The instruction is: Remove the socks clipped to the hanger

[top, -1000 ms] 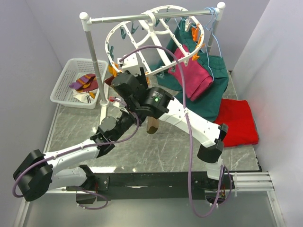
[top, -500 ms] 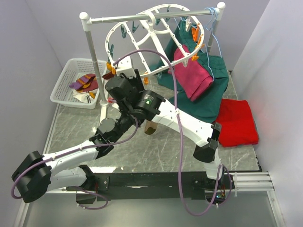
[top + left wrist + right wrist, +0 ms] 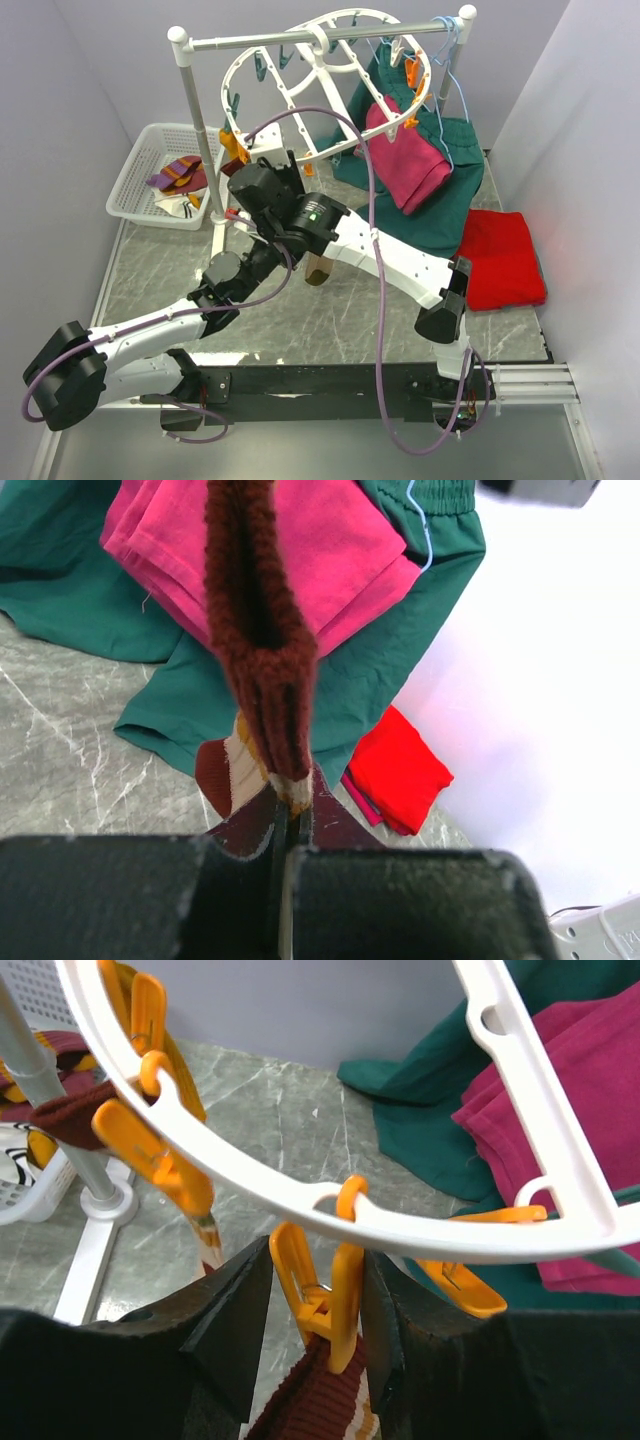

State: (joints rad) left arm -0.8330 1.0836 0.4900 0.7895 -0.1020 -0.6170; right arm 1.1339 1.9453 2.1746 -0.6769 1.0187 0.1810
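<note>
Left fingers [image 3: 150,890] pressed together, pinching a maroon-cuffed sock [image 3: 262,630] at lower centre; right fingers [image 3: 235,1310] squeeze the orange clip [image 3: 325,1295] gripping that sock's cuff, bottom centre, hung from the white hanger [image 3: 420,1232] rim arching across mid-frame

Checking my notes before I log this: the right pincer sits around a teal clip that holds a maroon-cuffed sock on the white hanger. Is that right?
Not quite: the clip is orange, not teal. The right wrist view shows the right pincer around an orange clip that holds a maroon-cuffed sock on the white hanger.
</note>
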